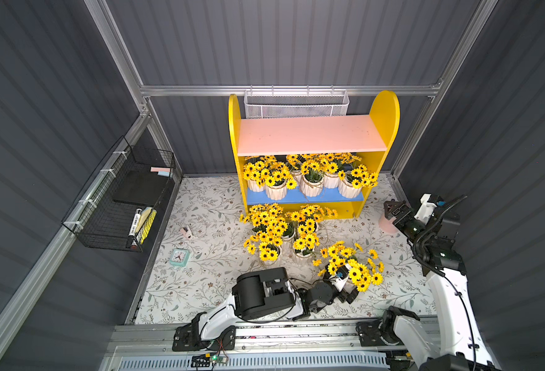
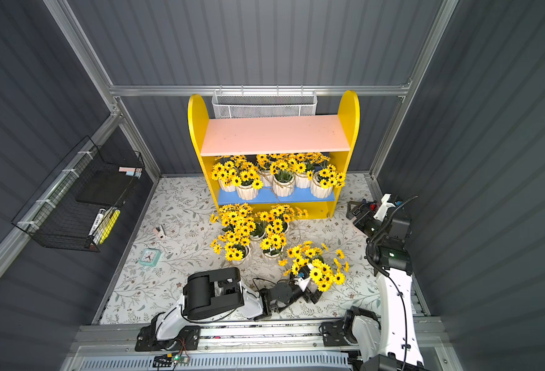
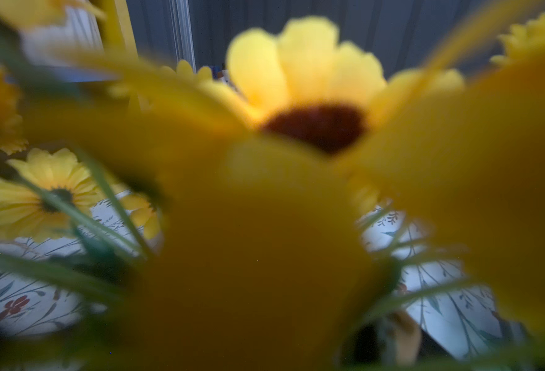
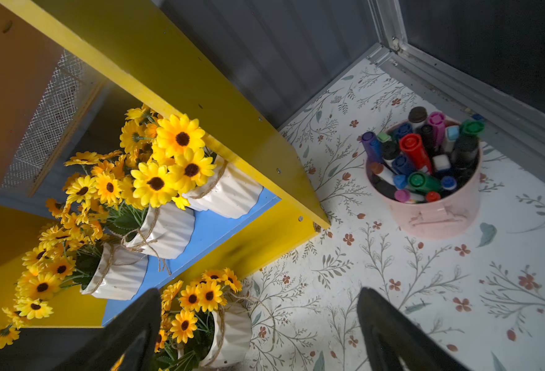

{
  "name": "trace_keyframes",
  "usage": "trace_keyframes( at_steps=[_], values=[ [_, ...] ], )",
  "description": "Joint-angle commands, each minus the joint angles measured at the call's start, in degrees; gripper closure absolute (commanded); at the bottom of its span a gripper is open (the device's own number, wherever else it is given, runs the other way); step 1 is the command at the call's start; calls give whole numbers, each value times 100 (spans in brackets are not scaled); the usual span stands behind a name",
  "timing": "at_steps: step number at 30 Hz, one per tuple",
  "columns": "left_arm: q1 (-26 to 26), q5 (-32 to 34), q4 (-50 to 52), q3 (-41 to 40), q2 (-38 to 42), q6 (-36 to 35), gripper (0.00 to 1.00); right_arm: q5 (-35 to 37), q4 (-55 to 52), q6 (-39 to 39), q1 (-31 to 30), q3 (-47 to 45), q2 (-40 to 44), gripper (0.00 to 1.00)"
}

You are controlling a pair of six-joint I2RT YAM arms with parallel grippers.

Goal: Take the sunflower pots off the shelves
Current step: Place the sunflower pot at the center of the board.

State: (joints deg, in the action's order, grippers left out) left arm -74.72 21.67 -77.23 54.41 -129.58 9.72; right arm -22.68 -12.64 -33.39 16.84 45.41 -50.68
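A row of sunflower pots (image 1: pixel 311 186) stood on the blue lower board (image 1: pixel 332 196) of the shelves (image 1: pixel 385 128), beneath the pink upper board (image 1: pixel 309 135). A floor cluster (image 1: pixel 280 234) of further pots sat on the floral mat (image 1: pixel 200 289) just in front of the shelves, toward the mat's middle. A front bunch (image 1: pixel 353 268) lay nearer the mat's front edge, its yellow heads spread over the left gripper (image 1: pixel 348 290). The pot under those flowers was hidden, and blurred petals (image 3: pixel 303 80) filled the left wrist view, but that gripper's fingers were most likely clamped on the pot.

The right gripper (image 4: pixel 258 337) hung by the shelves' right side panel, near the mat's far right corner. Its black fingers (image 4: pixel 136 321) stood wide apart, gripping nothing. A floor pot (image 4: pixel 232 334) showed beyond the gap, close to one finger. The nearest shelf pot (image 4: pixel 229 192) lay ahead of the fingers and clear of them. A pink cup (image 4: pixel 438 212) of pens stood on the mat beside the shelves.
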Motion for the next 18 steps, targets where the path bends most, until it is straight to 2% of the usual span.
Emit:
trace_keyframes(
  at_steps=[1, 7, 10, 12, 13, 14, 15, 16, 18],
  values=[
    [356, 109, -868, 258, -206, -115, 100, -426, 202, -75, 7, -15, 1, 4],
    [663, 149, -1062, 712, -792, -315, 100, -690, 289, -101, 3, -37, -21, 4],
    [775, 275, -795, 1072, -1021, -282, 100, -745, 317, -109, -14, -73, -21, 4],
    [796, 662, -339, 1454, -1157, -313, 90, -781, 342, -117, -14, -102, -43, 3],
    [823, 622, -175, 1530, -1175, -279, 75, -790, 350, -120, -13, -111, -53, 3],
    [863, 513, -74, 1590, -1180, -265, 43, -790, 342, -116, -23, -120, -55, 3],
    [869, 570, -22, 1631, -1183, -197, 25, -791, 330, -107, -25, -120, -44, 2],
    [869, 572, 61, 1652, -1156, -162, 14, -774, 316, -102, -23, -128, -32, 1],
    [864, 575, 318, 1618, -1026, -132, 1, -773, 286, -90, -33, -137, -21, 1]
  ],
)
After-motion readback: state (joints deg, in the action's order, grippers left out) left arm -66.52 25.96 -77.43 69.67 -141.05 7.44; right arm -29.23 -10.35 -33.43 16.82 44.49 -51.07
